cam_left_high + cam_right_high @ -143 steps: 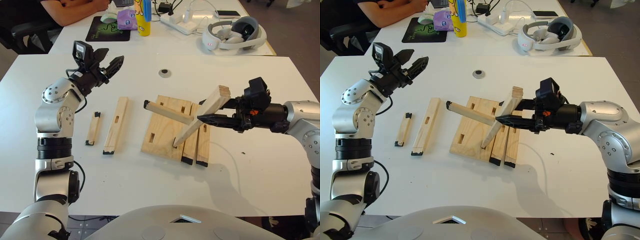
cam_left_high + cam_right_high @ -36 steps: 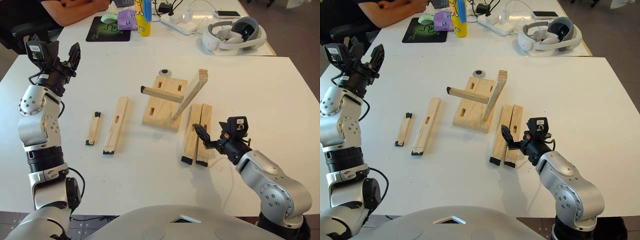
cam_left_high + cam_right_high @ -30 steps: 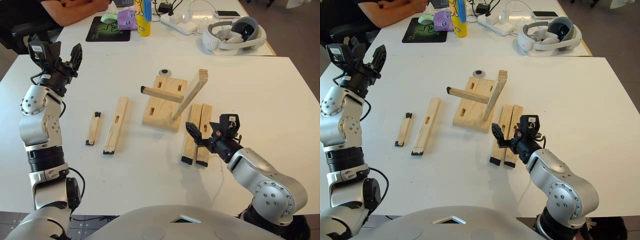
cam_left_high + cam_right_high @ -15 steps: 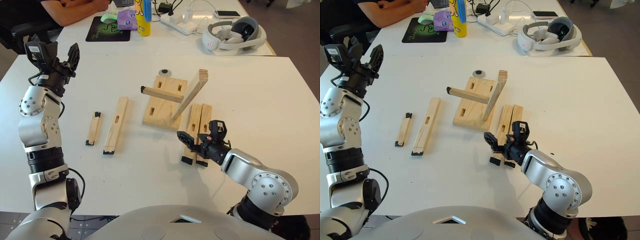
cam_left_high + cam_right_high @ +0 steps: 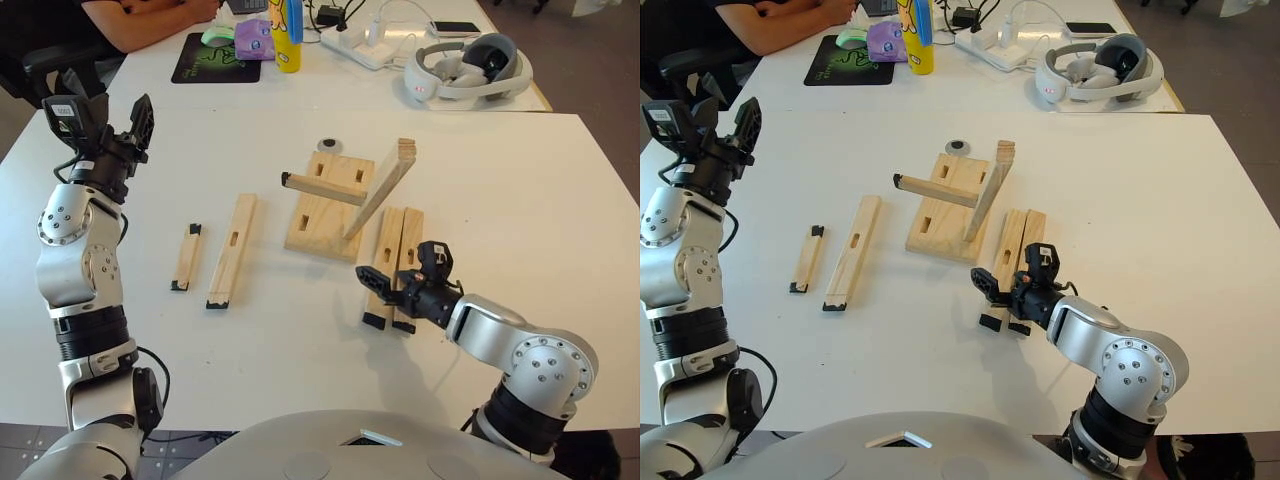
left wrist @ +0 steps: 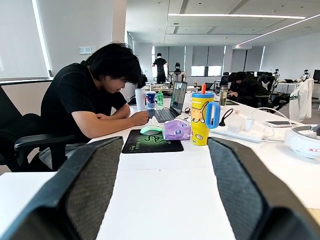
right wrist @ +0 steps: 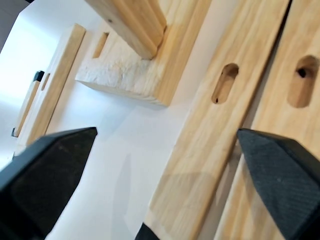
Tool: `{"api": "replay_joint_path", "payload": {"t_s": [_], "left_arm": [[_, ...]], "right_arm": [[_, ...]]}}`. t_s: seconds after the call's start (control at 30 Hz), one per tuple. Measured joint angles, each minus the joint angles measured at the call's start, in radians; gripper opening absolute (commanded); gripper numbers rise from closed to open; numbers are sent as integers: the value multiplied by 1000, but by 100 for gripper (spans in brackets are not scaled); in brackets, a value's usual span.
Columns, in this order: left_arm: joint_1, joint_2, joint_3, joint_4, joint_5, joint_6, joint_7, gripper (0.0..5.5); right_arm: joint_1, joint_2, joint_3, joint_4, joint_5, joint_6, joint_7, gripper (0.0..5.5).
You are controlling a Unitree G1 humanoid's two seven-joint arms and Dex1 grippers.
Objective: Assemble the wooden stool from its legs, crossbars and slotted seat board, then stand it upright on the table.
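Spanning two legs (image 5: 388, 238) near their ends, right tool (image 5: 398, 275) spread.

Readable text: only a small number, in part.
White label (image 5: 62, 110) on the camera housing of the left gripper (image 5: 118, 108): a small number, not every digit clear. Wall plate (image 6: 85, 50): illegible. Yellow tumbler (image 6: 202, 120): cartoon figure, no legible lettering. Mouse mat (image 6: 137, 145): green pattern, any lettering cannot be made out.
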Motion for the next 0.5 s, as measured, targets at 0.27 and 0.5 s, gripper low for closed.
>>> {"api": "replay_joint_path", "payload": {"t_s": [0.27,0.5], "left_arm": [[28,-10,10,-23,-5,11,16,312],[28,-19,8,-23,-9,15,25,312]], "right_arm": [[-18,-26,3,58,125,0,-72,519],[-43,-38,17,106,236,0,-180,519]]}}
